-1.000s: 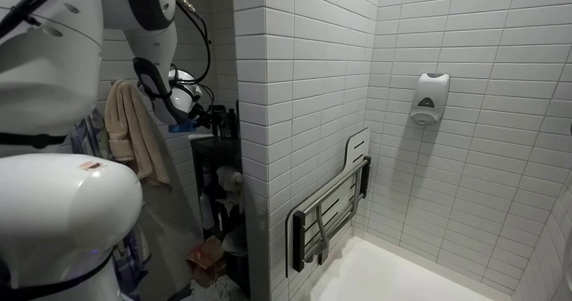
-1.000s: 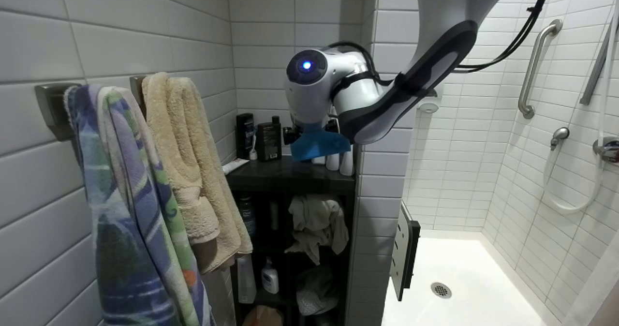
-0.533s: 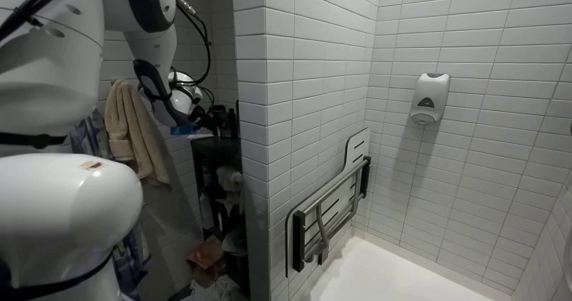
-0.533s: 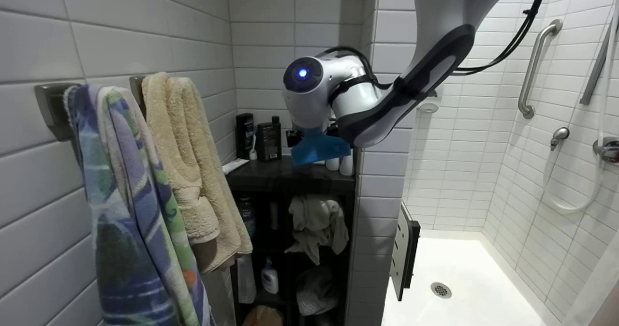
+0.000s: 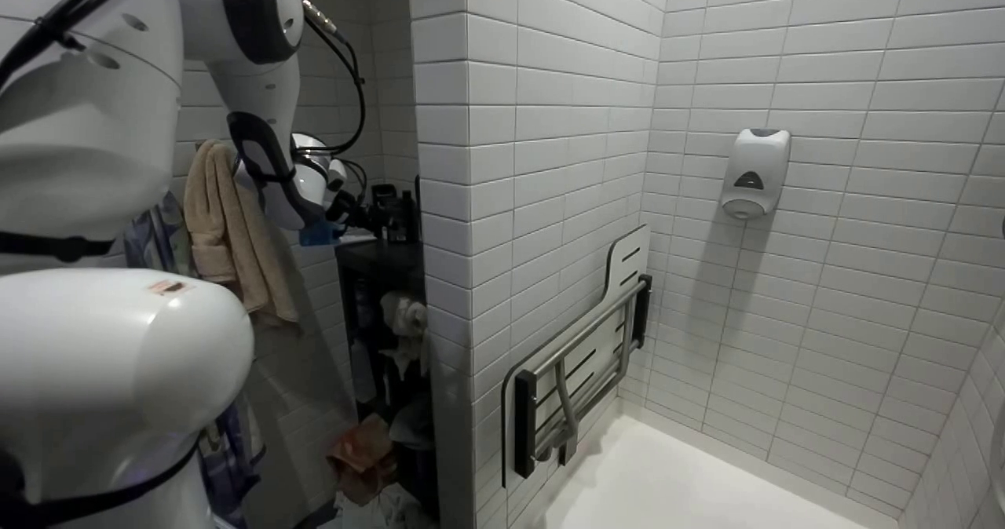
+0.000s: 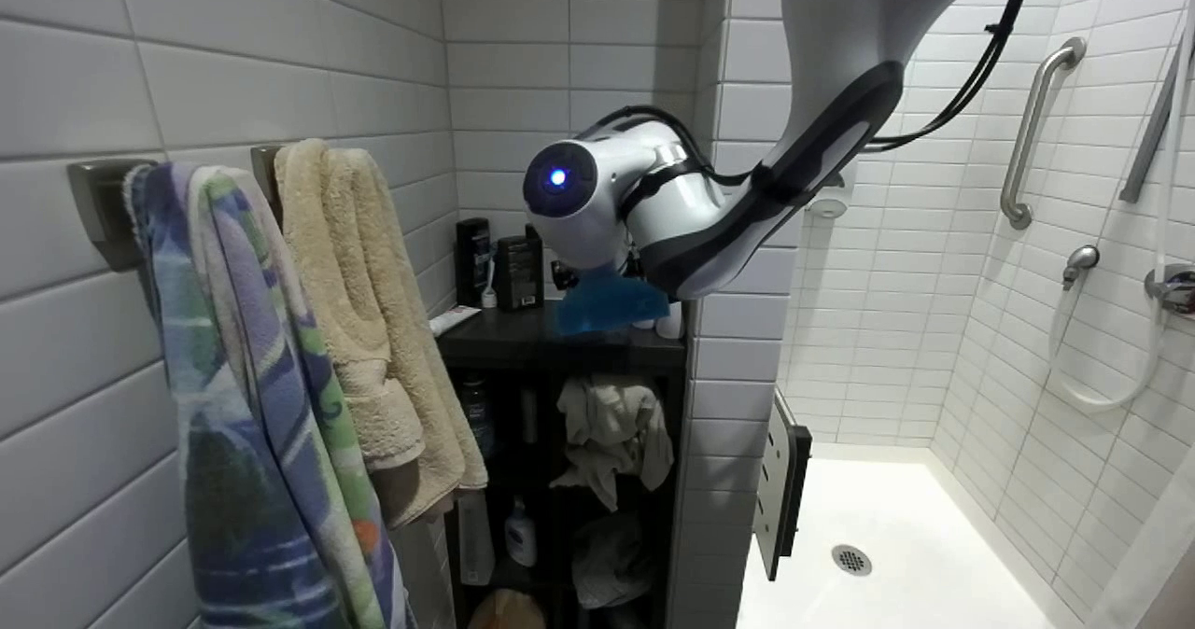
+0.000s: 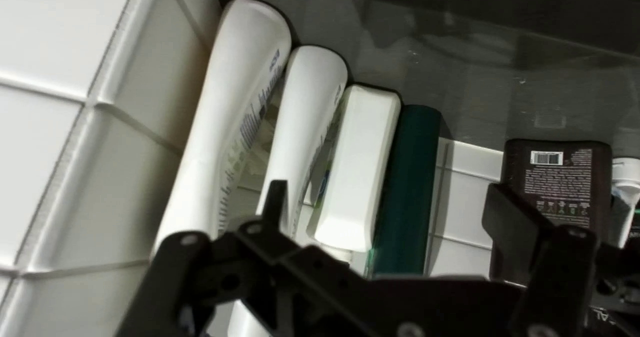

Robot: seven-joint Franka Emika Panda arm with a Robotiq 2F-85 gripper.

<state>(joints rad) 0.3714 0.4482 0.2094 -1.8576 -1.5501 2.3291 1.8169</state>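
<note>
My gripper [image 7: 389, 197] is open and empty in the wrist view, its two black fingers wide apart. A white squarish bottle [image 7: 357, 167] and a dark green bottle [image 7: 410, 187] show between the fingers. A white curved bottle [image 7: 305, 112] lies behind the left finger, with a larger white bottle [image 7: 235, 102] beside the tiled corner. A dark brown bottle [image 7: 560, 182] is partly behind the right finger. I cannot see any contact. In an exterior view the gripper [image 6: 597, 274], with a blue piece [image 6: 611, 304] on it, hangs over the black shelf [image 6: 523, 335].
A tiled wall edge [image 6: 747, 330] stands right beside the shelf. Beige [image 6: 364, 330] and patterned [image 6: 243, 377] towels hang at the left. A white tube [image 6: 455, 319] and a black bottle [image 6: 472, 260] stand or lie on the shelf top. A folded shower seat [image 5: 581, 356] is beyond the wall.
The arm has moved slightly down and left in both exterior views, but the gripper has barely moved. The bottles and towels have not visibly moved.
</note>
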